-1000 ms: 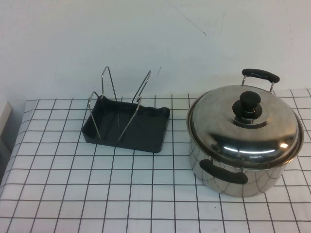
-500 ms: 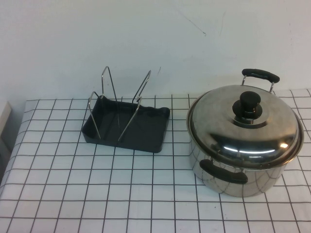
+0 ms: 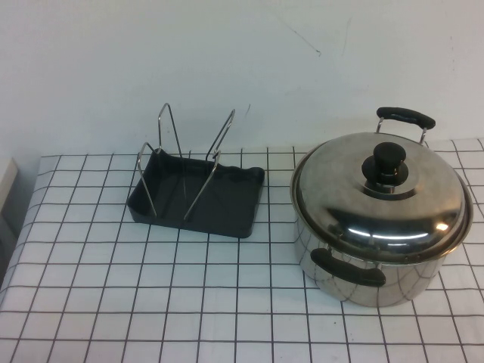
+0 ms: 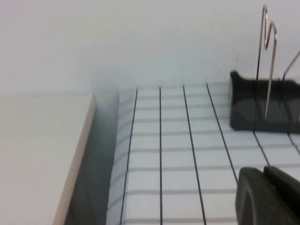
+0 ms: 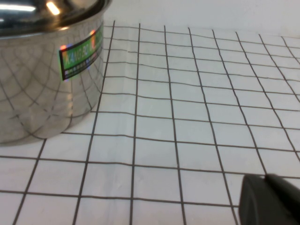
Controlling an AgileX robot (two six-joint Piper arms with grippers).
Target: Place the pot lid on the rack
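Observation:
The polished steel pot lid (image 3: 355, 204) with its black knob (image 3: 388, 160) rests on the steel pot (image 3: 374, 276) at the table's right. The dark grey rack (image 3: 227, 198) with upright wire loops (image 3: 165, 144) stands at the middle left. Neither arm shows in the high view. In the left wrist view the left gripper (image 4: 264, 172) is shut and empty over the checked cloth, with the rack (image 4: 243, 110) some way ahead of it. In the right wrist view the right gripper (image 5: 266, 179) is shut and empty, apart from the pot wall (image 5: 42, 89).
A white checked cloth (image 3: 189, 302) covers the table, with a white wall behind. The pot has two black handles (image 3: 348, 268). A pale board (image 4: 37, 154) lies beside the table's left edge.

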